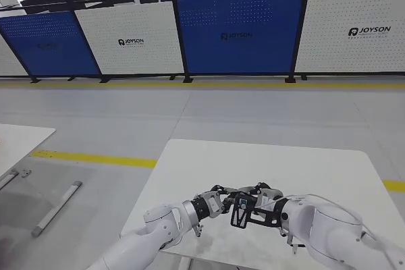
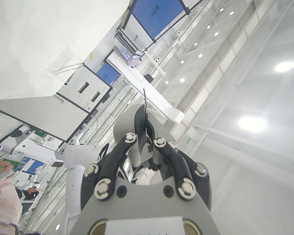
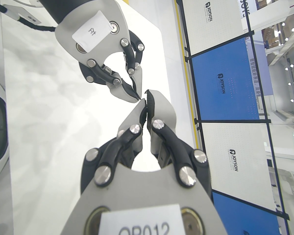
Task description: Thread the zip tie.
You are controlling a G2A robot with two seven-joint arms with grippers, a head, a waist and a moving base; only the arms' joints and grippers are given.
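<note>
My left hand (image 2: 145, 116) is clenched on the zip tie (image 2: 145, 99). The thin black strap runs up between the pads and its free end stands out past my fingertips, straight along the line of the fingers. So the strap's long axis is my hand's own axis, and wherever I point the hand, the tip points too.

My right hand (image 3: 146, 103) is clenched as well, pads pressed together. A small dark nub shows at its very tips. I take that for the tie's other end, the head, though it is too small to be sure, and I cannot make out the slot at all.

Both hands hang above the white counter (image 1: 290, 162), near its front edge, and neither touches it. They meet nose to nose, the tips just apart. From my right wrist I see the left fingertips (image 3: 133, 91) coming in at a slant, so the two hands make an angle rather than one straight line, and the strap's point sits just beside the nub, not on it.

That slant is what the threading turns on, as I judge it. The strap must face the head squarely before I push. The left hand seems the one to steer, since it carries the pointed end; a small swing of its wrist should bring the tip in line.
</note>
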